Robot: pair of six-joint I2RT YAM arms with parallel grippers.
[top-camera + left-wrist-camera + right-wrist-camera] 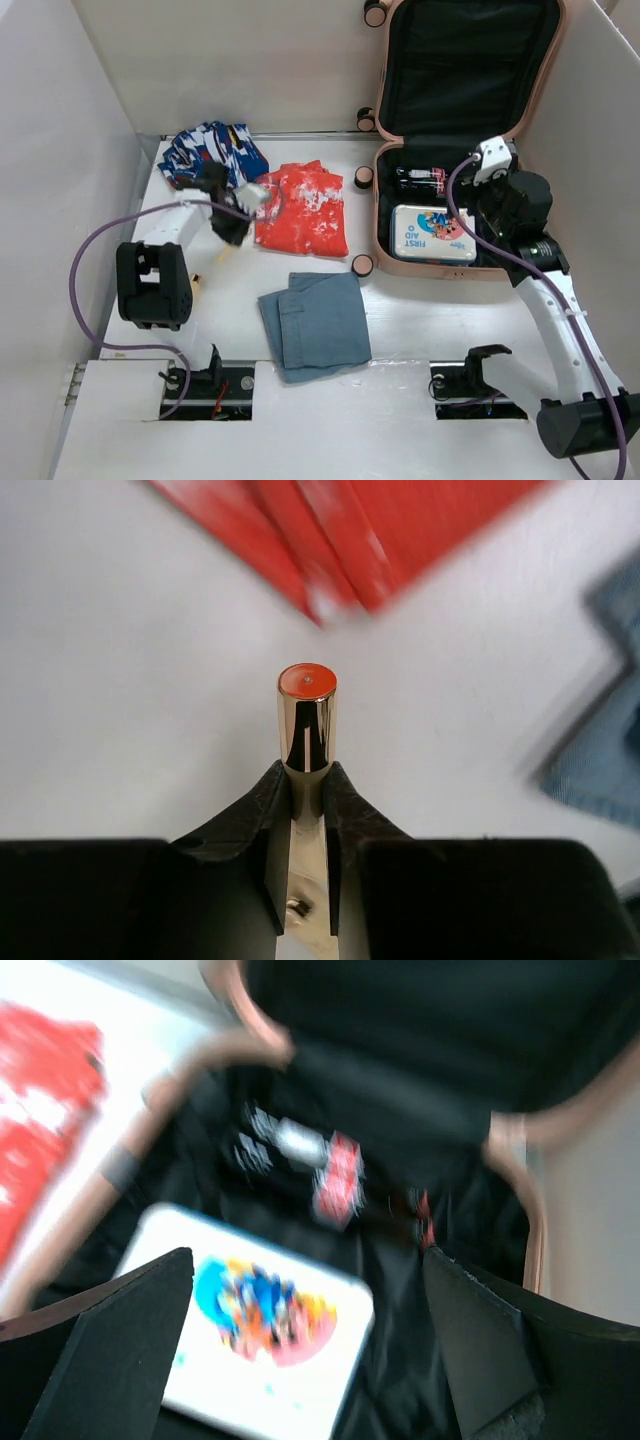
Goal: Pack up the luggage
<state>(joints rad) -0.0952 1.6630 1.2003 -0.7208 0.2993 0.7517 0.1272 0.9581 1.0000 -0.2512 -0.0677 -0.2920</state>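
My left gripper (307, 780) clamped tight on gold tube (307, 720), orange-red top; lower end hidden in grip. My right gripper (305, 1270) spread wide, empty, over open luggage (430, 268) at far right of table (420, 315); contents include a FIRST AID tin

This is a robotics lab test cell, not a home: a bare white tabletop (420, 320) is boxed in by plain white panels (60, 150) at 9, 12 and 3 o'clock. The left arm (150, 280) and the right arm (560, 320) are bolted at its 6 o'clock edge, trailing purple cables (85, 260). The props look staged: the open pink luggage (381, 210) at 1 o'clock and folded clothes (315, 325) laid flat near the centre
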